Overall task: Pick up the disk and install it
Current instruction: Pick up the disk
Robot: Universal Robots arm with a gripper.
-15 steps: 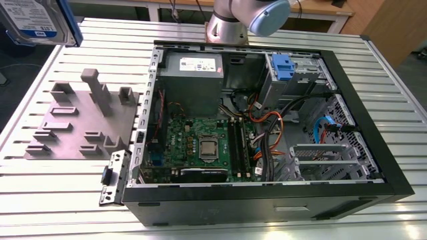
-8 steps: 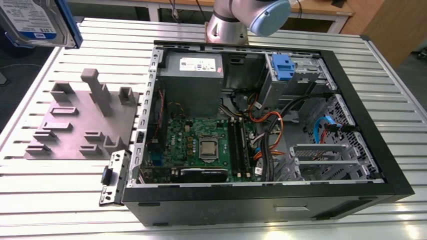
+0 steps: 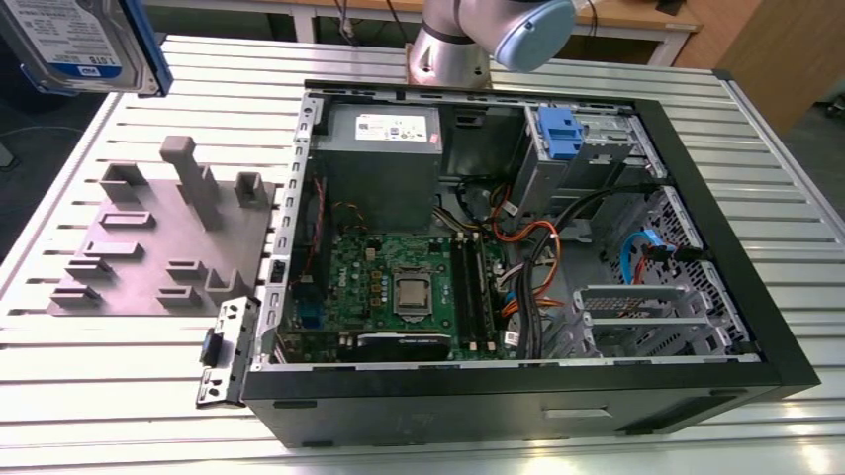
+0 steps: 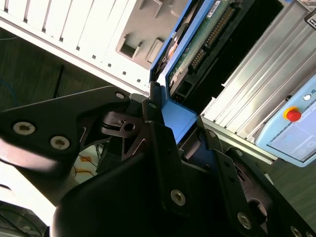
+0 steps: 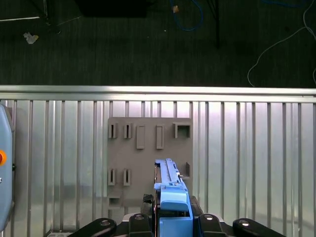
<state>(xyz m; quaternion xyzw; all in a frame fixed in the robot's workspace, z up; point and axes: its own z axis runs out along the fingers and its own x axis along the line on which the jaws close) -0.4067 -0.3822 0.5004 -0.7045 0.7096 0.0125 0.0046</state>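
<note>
Gripper clamped on the blue-framed disk, held raised clear of the grey slotted tray on the ribbed tabletop; open computer case beside the tray.

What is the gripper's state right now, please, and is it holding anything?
The gripper: closed, holding the disk.

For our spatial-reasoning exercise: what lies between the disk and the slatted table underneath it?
The grey slotted tray, resting on the table below the disk in the end effector, as the first wrist view shows.
</note>
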